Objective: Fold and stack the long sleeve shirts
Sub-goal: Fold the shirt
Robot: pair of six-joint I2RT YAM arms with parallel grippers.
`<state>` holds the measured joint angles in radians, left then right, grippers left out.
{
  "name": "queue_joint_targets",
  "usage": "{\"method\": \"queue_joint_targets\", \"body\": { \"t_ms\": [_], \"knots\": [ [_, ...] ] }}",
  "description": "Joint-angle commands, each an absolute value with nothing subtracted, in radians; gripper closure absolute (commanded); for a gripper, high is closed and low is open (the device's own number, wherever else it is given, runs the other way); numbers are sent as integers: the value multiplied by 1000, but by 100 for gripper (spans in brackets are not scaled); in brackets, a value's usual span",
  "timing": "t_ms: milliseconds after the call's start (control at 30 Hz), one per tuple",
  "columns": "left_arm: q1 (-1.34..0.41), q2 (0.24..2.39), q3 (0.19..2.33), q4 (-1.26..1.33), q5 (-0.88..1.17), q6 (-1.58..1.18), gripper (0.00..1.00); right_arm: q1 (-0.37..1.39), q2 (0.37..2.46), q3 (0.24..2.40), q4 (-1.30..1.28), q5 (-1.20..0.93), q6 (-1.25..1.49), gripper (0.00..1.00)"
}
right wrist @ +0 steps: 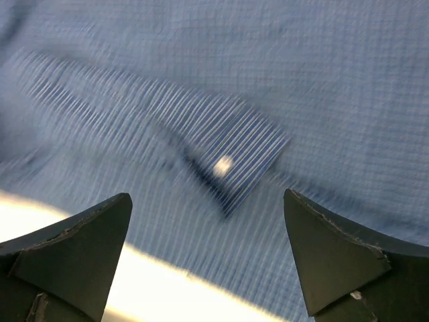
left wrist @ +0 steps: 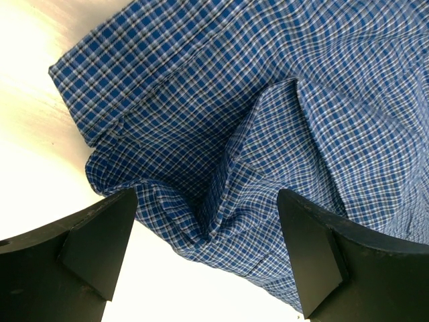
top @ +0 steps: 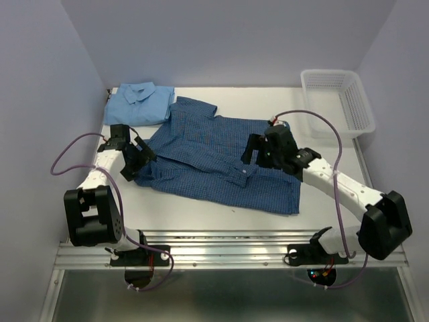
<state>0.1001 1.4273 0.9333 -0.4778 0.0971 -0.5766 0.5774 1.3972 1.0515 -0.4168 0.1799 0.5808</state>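
Observation:
The dark blue checked shirt (top: 214, 157) lies spread out in the middle of the table. The light sky blue shirt (top: 139, 102) lies folded at the back left. My left gripper (top: 139, 161) is open and empty at the checked shirt's left edge; the left wrist view shows a rumpled fold of the cloth (left wrist: 255, 154) between its fingers (left wrist: 100, 241). My right gripper (top: 258, 153) is open and empty over the shirt's right half. The right wrist view is blurred and shows the cloth with a cuff and white button (right wrist: 223, 164).
A white plastic mesh basket (top: 337, 100) stands at the back right. Bare white table (top: 201, 218) runs along the front, with a metal rail at the near edge. Purple cables loop from both arms. Walls close in the left, back and right.

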Motion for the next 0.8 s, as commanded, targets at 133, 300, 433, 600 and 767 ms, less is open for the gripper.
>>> {"method": "queue_joint_targets", "body": {
  "t_ms": [133, 300, 433, 600, 767],
  "knots": [
    [106, 1408, 919, -462, 110, -574, 1, 578, 1362, 808, -132, -180, 790, 0],
    [107, 1419, 925, -463, 117, -569, 1, 578, 1457, 828, -95, -131, 827, 0],
    [106, 1428, 917, -459, 129, -568, 1, 578, 1522, 819, -52, -72, 859, 0],
    [106, 1436, 916, -457, 130, -566, 1, 578, 1583, 834, -29, -60, 894, 0],
    [106, 1434, 920, -466, 126, -560, 1, 558, 1623, 810, -26, -11, 965, 0]
  ]
}}
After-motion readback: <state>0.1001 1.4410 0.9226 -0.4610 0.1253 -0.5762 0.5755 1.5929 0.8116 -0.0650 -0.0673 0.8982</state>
